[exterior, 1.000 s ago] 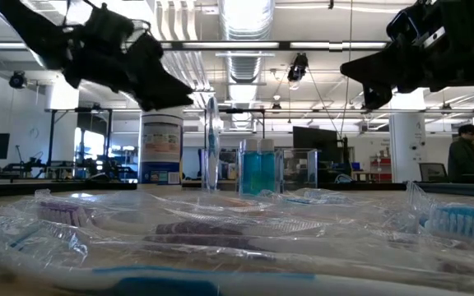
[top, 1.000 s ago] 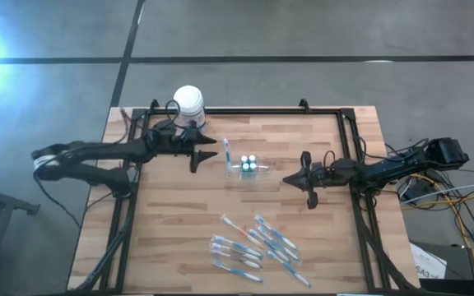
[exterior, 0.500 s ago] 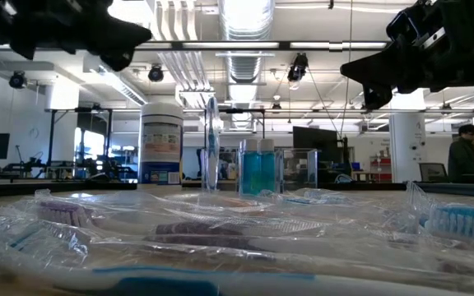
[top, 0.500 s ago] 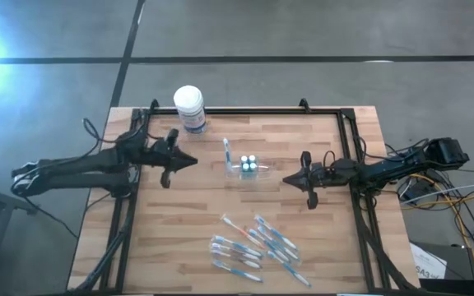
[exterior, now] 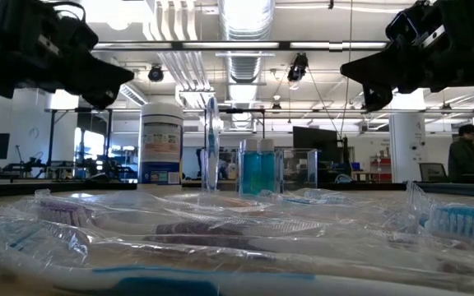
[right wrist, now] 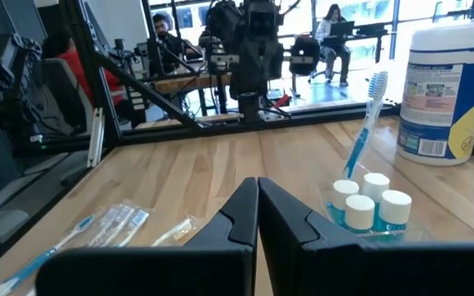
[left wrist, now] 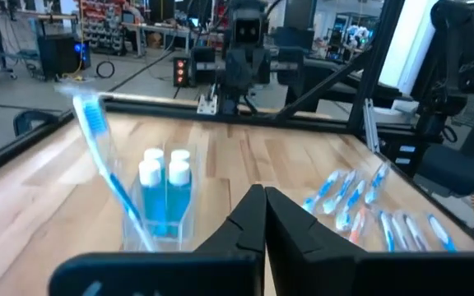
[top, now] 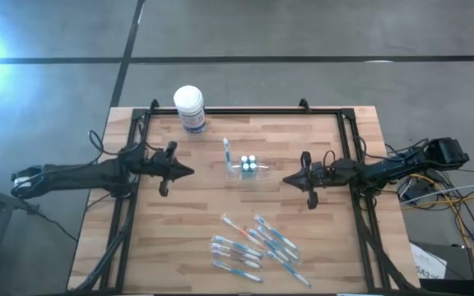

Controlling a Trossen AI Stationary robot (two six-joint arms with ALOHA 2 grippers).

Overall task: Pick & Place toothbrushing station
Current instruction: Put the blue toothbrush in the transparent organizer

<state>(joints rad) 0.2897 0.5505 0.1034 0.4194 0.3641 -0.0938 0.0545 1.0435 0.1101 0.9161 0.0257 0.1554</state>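
A small clear cup stands on the wooden table's middle, holding a few white-capped pieces and one blue-and-white toothbrush that leans upright against its left wall. Several wrapped toothbrushes lie loose near the front edge. My left gripper is shut with nothing in it and hovers left of the cup, pointing at it. In its wrist view the cup and brush stand just ahead. My right gripper is shut with nothing in it, hovering right of the cup.
A white-lidded tub with a blue label stands at the table's far left. A black frame runs along the table's edges. Bare wood lies between the cup and the toothbrush pile. A person stands in the room behind.
My left gripper has drawn back from beside the tub toward the table's left and near edges, and its fingers have shut on nothing. The tub, cup and toothbrushes have stayed where they were.
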